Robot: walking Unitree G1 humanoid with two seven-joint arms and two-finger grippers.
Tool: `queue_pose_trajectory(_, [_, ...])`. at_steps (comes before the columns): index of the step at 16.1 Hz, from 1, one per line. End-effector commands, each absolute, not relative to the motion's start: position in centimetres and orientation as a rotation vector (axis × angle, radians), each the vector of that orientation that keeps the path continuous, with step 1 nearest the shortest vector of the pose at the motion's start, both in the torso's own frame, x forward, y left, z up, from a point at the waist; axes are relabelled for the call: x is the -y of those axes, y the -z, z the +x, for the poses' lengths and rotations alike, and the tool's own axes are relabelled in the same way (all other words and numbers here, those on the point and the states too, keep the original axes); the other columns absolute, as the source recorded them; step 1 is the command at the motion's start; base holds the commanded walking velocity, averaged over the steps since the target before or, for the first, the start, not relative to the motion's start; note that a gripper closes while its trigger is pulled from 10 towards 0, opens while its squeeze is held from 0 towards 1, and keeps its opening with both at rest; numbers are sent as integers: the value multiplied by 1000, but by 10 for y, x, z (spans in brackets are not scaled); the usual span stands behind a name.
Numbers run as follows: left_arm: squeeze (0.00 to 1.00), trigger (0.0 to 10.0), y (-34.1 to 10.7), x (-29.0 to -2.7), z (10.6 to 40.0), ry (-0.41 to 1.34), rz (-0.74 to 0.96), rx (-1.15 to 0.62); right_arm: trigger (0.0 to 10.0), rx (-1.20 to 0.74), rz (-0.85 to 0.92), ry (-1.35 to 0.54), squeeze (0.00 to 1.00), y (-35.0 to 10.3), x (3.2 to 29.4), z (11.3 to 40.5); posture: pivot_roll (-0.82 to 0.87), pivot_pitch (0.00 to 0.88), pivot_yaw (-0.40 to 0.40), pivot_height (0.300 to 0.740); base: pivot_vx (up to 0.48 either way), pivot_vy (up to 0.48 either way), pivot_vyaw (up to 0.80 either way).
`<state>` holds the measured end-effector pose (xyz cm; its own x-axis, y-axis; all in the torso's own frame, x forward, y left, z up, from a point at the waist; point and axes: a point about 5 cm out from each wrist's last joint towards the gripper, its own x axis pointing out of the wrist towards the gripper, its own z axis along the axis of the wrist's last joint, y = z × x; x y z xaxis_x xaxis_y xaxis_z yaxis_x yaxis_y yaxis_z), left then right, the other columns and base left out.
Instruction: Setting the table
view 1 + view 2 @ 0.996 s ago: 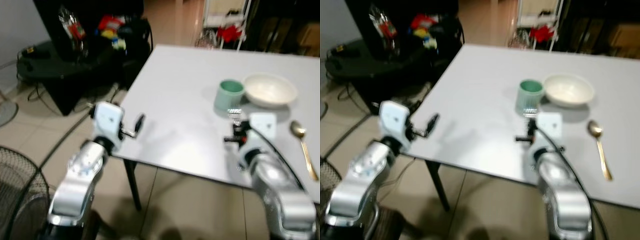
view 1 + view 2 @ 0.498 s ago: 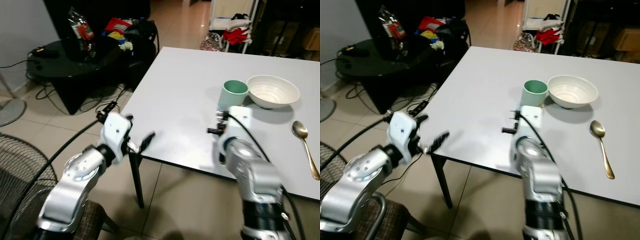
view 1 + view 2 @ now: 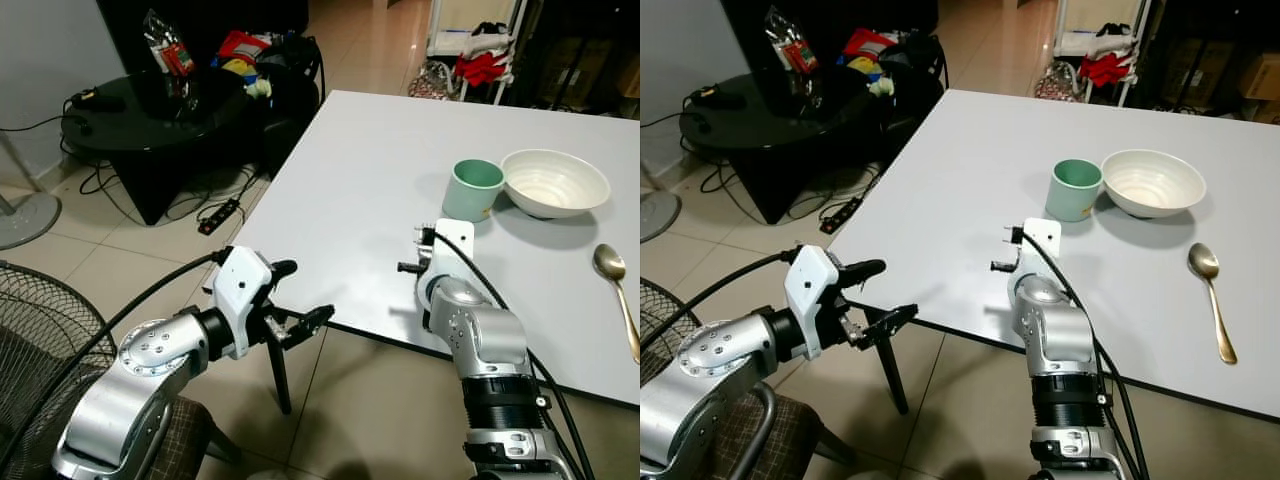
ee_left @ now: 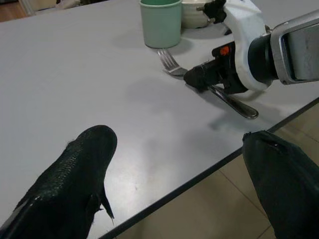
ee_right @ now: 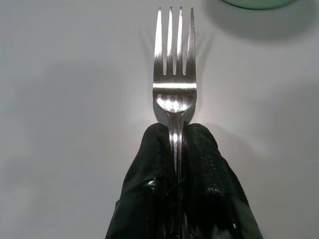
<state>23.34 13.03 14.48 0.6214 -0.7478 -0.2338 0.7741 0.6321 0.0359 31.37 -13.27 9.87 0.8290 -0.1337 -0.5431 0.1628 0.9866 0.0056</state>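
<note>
My right gripper (image 5: pixel 175 134) is shut on the neck of a silver fork (image 5: pixel 174 74), low over the white table (image 3: pixel 350 170). The fork's tines point at the green cup (image 3: pixel 472 189) just beyond. Beside the cup sits a white bowl (image 3: pixel 555 182), and a gold spoon (image 3: pixel 617 297) lies to the right. In the left wrist view the fork (image 4: pixel 172 63) sticks out past the right gripper (image 4: pixel 199 79) toward the cup (image 4: pixel 160 22). My left gripper (image 3: pixel 305 295) hangs open, holding nothing, just off the table's near-left corner.
A table leg (image 3: pixel 278 370) stands under the near-left corner. On the left are a wire fan grille (image 3: pixel 40 340), a black round table (image 3: pixel 130 110) with clutter, and a power strip (image 3: pixel 222 215) with cables on the tiled floor. A rack with clothes (image 3: pixel 480 60) stands behind.
The head view has shifted and sharpened. My left gripper has moved from the table's left edge to just off the near corner. The right gripper still holds the fork by the cup.
</note>
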Motion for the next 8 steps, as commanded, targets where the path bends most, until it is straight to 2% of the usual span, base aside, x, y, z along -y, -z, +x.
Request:
queue_pose_trajectory(1, [0, 10000, -145, -131, 231, 892, 148, -217, 10000, -546, 64, 188, 0, -104, 133, 318, 96, 0, 55, 740, 0, 0, 0])
queue_pose_trajectory(8, [0, 10000, -146, -131, 231, 898, 158, -226, 10000, -551, 82, 207, 0, -98, 136, 325, 97, 0, 64, 740, 0, 0, 0])
